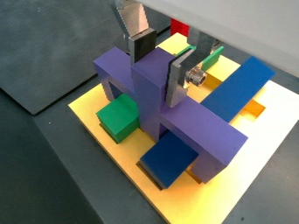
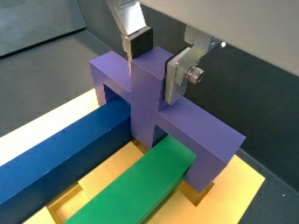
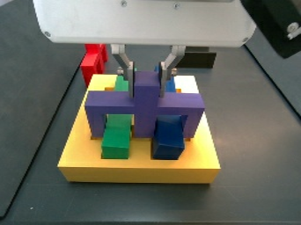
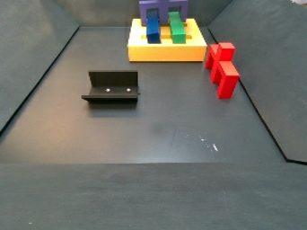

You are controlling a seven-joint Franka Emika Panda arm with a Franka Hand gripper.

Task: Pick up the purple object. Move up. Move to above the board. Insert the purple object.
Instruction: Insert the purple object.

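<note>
The purple object (image 1: 176,114) (image 2: 163,105) sits down on the yellow board (image 1: 271,149) (image 3: 141,167). Its crossbar bridges a green bar (image 3: 116,136) and a dark blue bar (image 3: 168,136), and its legs are in the board. My gripper (image 1: 162,66) (image 2: 158,63) (image 3: 146,75) hangs right over it. The silver fingers stand on either side of the raised centre ridge and are closed on it, with the pads pressed against its sides. A side view shows the purple object (image 4: 153,13) on the board (image 4: 168,52) at the far end of the floor; the gripper is cut off there.
Red stepped blocks (image 4: 223,67) (image 3: 91,61) lie on the dark floor beside the board. The fixture (image 4: 111,87) stands mid-floor, well away from the board. The green bar (image 2: 135,188) and blue bar (image 2: 59,153) fill slots under the crossbar.
</note>
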